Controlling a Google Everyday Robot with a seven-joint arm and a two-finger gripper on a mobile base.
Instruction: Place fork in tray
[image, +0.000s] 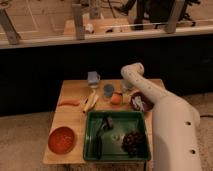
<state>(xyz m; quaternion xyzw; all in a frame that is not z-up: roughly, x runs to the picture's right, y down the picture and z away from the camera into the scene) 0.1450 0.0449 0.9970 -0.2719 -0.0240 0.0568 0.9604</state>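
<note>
Nearest, at the left front of the wooden table (67, 120): a round orange bowl (61, 139), smooth and shallow.

Beside it is the tray (86, 140), dark green plastic, rectangular with a raised rim. It holds a dark bumpy cluster (132, 141) at front right and a thick dark utensil (106, 122) toward the back. A dark streak by the left wall is too dim to name.

My arm (170, 125), white and smooth, rises at the right. It covers that table edge and is cut off at the bottom.

Mid-table, left to right: an orange tapered piece (69, 103), pale yellowish sticks (91, 101), a small orange round thing (116, 99), and a dark purple bowl (140, 102) with something pale inside, partly behind my arm.

Further back are a blue cup (108, 90) and a blue block (93, 77) at the far edge.

My gripper (126, 90) hangs low between cup and purple bowl, just behind the orange round thing. It is about half open and closing; I cannot tell whether it is holding anything.

The fork is too thin to pick out; I cannot tell where it lies.

Beyond the table are a dark wall and a rail with grey posts (77, 21).
</note>
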